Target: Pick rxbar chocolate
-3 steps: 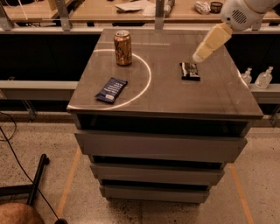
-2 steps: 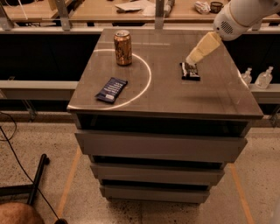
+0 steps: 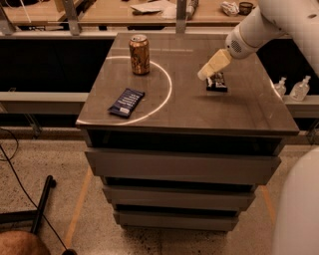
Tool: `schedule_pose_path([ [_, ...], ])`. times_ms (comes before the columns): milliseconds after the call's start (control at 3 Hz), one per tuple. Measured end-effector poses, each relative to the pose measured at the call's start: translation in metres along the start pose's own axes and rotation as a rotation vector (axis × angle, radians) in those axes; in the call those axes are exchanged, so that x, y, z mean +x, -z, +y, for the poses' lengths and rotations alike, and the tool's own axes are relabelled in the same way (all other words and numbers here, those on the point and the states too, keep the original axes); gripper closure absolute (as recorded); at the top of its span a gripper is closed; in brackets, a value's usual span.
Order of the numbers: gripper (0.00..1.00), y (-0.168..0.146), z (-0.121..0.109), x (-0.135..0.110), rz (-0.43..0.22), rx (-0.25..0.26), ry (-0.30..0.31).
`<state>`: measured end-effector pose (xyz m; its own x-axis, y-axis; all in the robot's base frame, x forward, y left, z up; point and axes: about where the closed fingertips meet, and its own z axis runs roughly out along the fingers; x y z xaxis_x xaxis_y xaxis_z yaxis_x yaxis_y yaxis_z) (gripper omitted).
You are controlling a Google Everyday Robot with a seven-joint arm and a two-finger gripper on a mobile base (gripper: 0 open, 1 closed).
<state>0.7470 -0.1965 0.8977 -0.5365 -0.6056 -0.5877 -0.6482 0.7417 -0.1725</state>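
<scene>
The rxbar chocolate [image 3: 217,82] is a small flat black bar with light print, lying on the right side of the cabinet top [image 3: 199,109]. My gripper [image 3: 204,74] reaches in from the upper right on a white arm. Its cream-coloured fingers [image 3: 214,63] point down-left, and their tips hover just left of the bar's upper end, covering part of it. A longer dark navy-blue wrapped bar [image 3: 126,102] lies at the front left. A copper-coloured can [image 3: 139,54] stands upright at the back left.
A thin white arc [image 3: 167,84] is marked on the cabinet top. Drawers run below the front edge. Two small clear bottles [image 3: 294,89] stand on a ledge to the right. A wooden bench with clutter [image 3: 149,7] lies behind. A black pole [image 3: 42,204] lies on the floor.
The arm has swung left and down toward the black bar. The fingertips, which were above and right of the bar, now sit at its upper left end. The objects have not moved.
</scene>
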Motion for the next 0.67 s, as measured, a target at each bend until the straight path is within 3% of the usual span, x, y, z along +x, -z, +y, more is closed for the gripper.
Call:
schedule_pose_path([
  [333, 0.00, -0.029, 0.000, 0.005, 0.004, -0.014, -0.024],
  [667, 0.14, -0.050, 0.001, 0.017, 0.004, -0.031, -0.052],
])
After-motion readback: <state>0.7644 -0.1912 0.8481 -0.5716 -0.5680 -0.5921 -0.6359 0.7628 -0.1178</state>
